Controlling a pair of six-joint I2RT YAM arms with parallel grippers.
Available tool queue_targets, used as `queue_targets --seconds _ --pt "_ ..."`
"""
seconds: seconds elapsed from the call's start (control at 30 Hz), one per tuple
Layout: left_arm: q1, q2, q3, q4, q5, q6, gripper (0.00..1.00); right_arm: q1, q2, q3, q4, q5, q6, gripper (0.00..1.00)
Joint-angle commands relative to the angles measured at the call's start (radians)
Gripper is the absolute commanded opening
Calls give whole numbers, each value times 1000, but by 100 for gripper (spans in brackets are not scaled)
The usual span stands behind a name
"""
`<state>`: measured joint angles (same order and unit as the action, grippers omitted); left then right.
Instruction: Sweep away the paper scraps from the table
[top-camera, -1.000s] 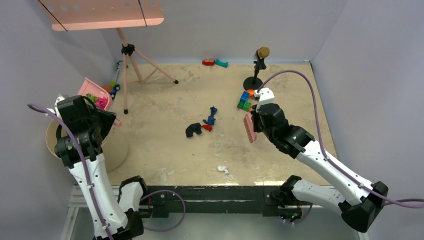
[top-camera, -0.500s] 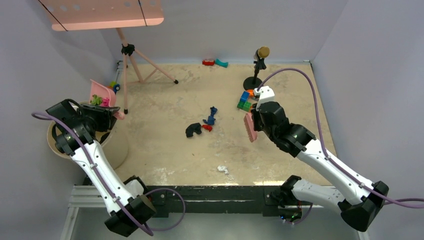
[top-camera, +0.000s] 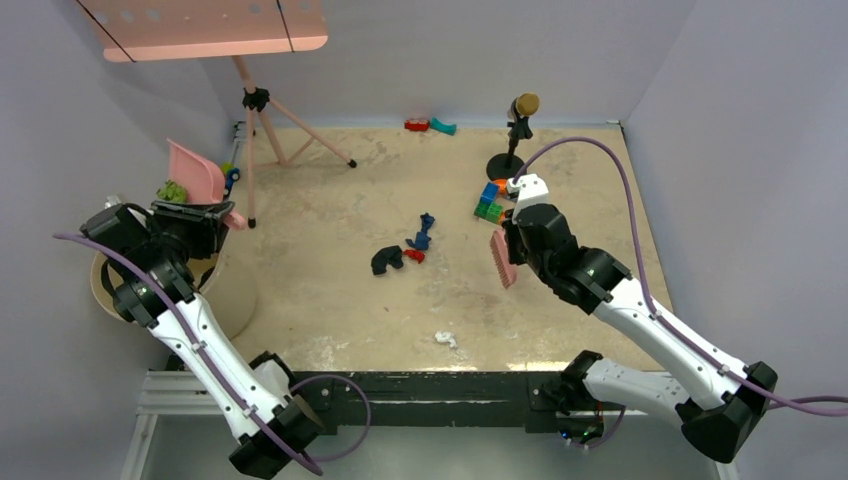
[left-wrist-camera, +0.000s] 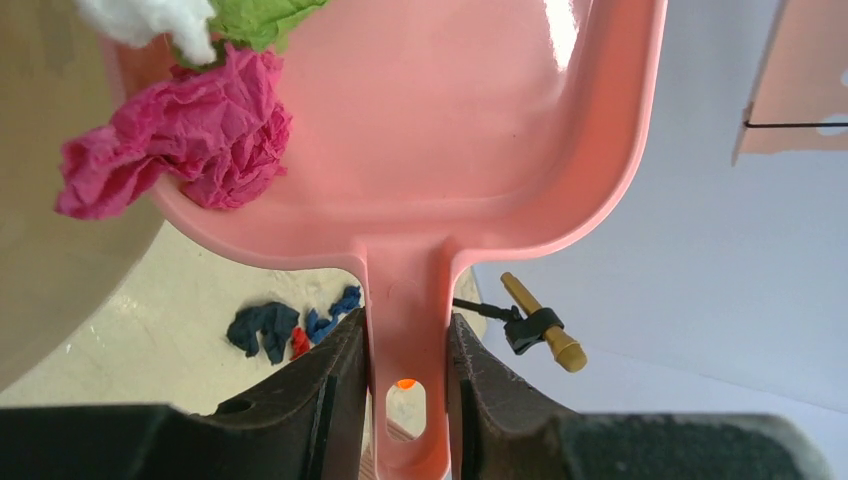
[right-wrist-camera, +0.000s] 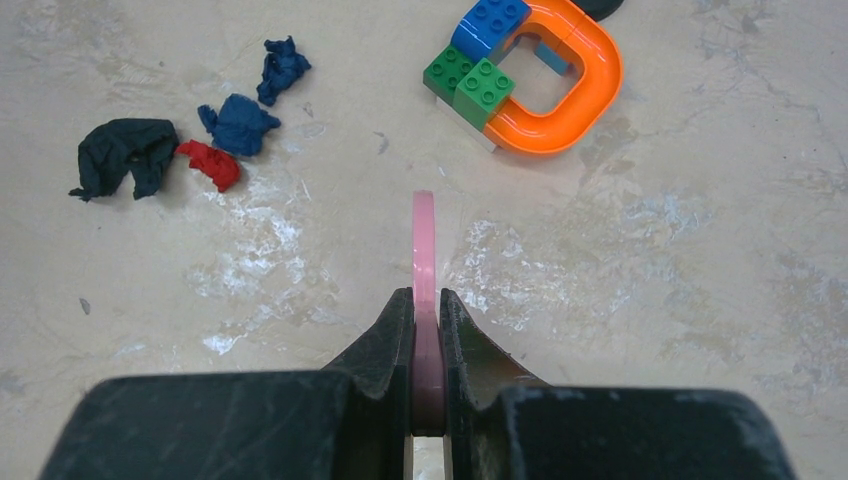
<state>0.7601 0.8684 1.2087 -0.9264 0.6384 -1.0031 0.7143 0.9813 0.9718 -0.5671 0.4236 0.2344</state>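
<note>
My left gripper (top-camera: 212, 222) (left-wrist-camera: 405, 340) is shut on the handle of the pink dustpan (top-camera: 195, 168) (left-wrist-camera: 420, 120). The pan is tipped up over the beige bin (top-camera: 236, 300) at the table's left edge. Magenta (left-wrist-camera: 190, 140), green (top-camera: 172, 190) and white scraps lie at the pan's low side. My right gripper (top-camera: 510, 240) (right-wrist-camera: 425, 300) is shut on a pink brush (top-camera: 499, 257) (right-wrist-camera: 424, 240), held well above the table (top-camera: 560, 300). Black (top-camera: 386, 260) (right-wrist-camera: 125, 150), red (top-camera: 414, 255) (right-wrist-camera: 212, 163) and dark blue (top-camera: 423, 235) (right-wrist-camera: 240, 122) scraps lie mid-table, left of the brush. A white scrap (top-camera: 446, 339) lies near the front edge.
Blue-green blocks with an orange horseshoe (top-camera: 490, 200) (right-wrist-camera: 530, 70) lie just beyond the brush. A gold microphone on a black stand (top-camera: 518, 130) is behind them. A pink tripod (top-camera: 260, 130) stands at the back left. Small red and teal toys (top-camera: 430, 125) lie at the back wall.
My left arm has swung outward over the bin and tipped the dustpan up steeply; the scraps have slid toward its low side. The right gripper and brush have barely moved.
</note>
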Motion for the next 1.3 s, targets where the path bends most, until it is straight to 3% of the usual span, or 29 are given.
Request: queue_targets --seconds 0.0,0.27,0.57,0.87,1.13,1.27 --pt "9 -40 28 28 -18 -4 0 1 -5 42 23 -8 -6 0" --pt "11 -82 -128 53 -30 -109 0 1 -4 41 21 -14 -3 0" --pt "11 -82 20 -36 -145 -63 0 0 -3 40 23 -13 -7 0" --pt "12 -86 -146 19 -51 -156 0 1 2 48 18 -20 -6 0" --pt "16 -27 41 -34 -80 -137 0 1 -14 45 6 -10 -10 0" --pt "18 -31 8 -16 -46 -170 0 1 -12 38 13 -11 -10 0"
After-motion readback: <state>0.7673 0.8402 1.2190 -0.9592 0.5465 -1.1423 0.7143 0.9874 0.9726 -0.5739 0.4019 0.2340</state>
